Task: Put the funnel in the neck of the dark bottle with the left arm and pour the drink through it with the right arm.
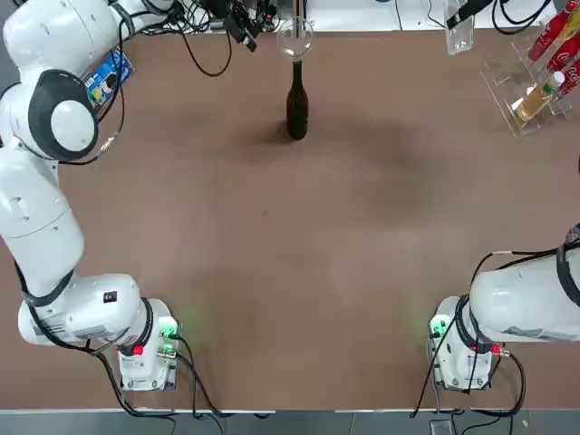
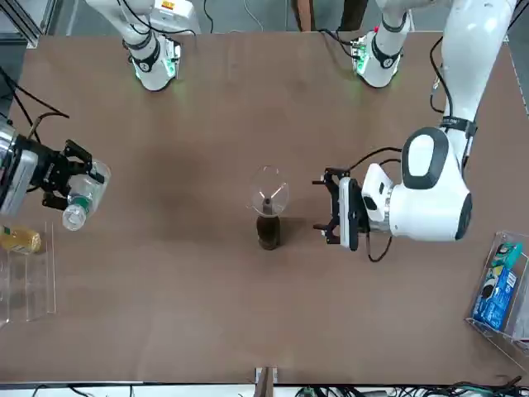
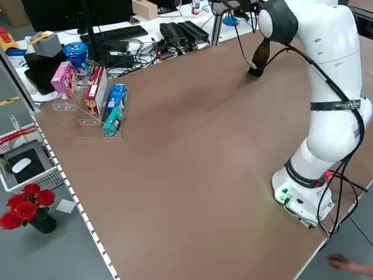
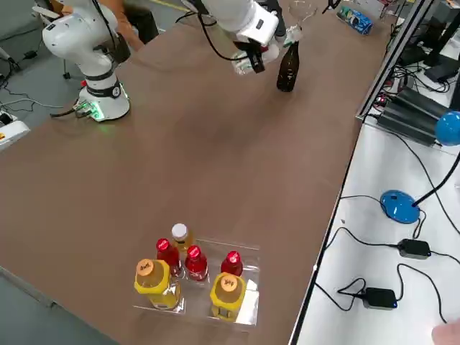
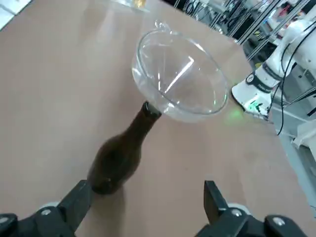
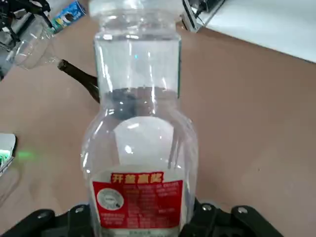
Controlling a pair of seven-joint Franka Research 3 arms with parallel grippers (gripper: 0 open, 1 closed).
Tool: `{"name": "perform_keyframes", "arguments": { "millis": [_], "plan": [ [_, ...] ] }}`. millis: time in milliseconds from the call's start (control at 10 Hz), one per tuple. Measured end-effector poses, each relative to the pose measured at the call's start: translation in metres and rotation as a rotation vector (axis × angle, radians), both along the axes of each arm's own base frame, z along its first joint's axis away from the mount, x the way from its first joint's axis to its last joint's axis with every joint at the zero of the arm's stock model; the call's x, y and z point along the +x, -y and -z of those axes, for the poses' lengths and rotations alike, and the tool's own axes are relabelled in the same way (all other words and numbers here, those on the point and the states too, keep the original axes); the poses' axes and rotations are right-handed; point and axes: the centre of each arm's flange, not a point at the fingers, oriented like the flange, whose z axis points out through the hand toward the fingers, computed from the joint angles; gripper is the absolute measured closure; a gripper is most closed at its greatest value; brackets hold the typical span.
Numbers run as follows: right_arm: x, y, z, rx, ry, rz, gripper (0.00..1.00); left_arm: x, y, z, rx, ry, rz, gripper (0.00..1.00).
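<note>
The left gripper [image 2: 331, 217] sits near the far edge of the table, just beside the dark bottle [image 2: 268, 230], and its jaws are spread wide with nothing between them. The left wrist view shows both fingers [image 5: 74, 205] apart from the glass on either side.

At the middle of the far edge, the dark bottle stands upright, and the funnel [image 2: 269, 192] rests in its neck, wide mouth up and leaning a little. The spout looks seated, so step 1 of the 2, placing the funnel, reads as done.

Toward the far right corner, the right gripper [image 2: 62, 180] holds the drink [image 2: 81, 197] off the table, pinched around the body of the small clear bottle. Seen from the right wrist, the bottle [image 6: 138, 143] fills the view with its red-and-white label close to the fingers. Its mouth end points away from the wrist, and whether a cap is on I cannot tell. It is well apart from the dark bottle. Beyond it, at the corner, a clear rack [image 1: 530, 91] holds red and yellow bottles.

The step in hand is, by my judgement, the handover from left arm to right: the left has let go and the right is carrying the drink in. The next move calls for bringing the bottle's mouth over the funnel's rim, then tipping it slowly. The light, leaning funnel could topple if nudged, so the left gripper needs to close in and steady the dark bottle without brushing the funnel.
</note>
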Motion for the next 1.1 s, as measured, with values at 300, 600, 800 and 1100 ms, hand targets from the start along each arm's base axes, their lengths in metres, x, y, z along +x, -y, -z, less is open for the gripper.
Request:
{"name": "perform_keyframes", "arguments": {
  "millis": [300,600,800,1100],
  "plan": [
    [-0.016,-0.029,-0.028,-0.073,-0.032,0.040,0.43,0.000,0.029,0.027,-0.138,0.046,0.052,0.00],
    [-0.026,-0.045,-0.034,-0.145,-0.073,0.080,0.44,-0.009,0.062,0.050,-0.268,0.130,0.140,0.00],
    [-0.041,-0.094,-0.051,-0.223,-0.102,0.115,0.45,-0.011,0.072,0.061,-0.335,0.183,0.166,0.00],
    [-0.053,-0.125,-0.061,-0.260,-0.123,0.155,0.45,-0.014,0.081,0.064,-0.388,0.195,0.176,0.00]
  ]
}}
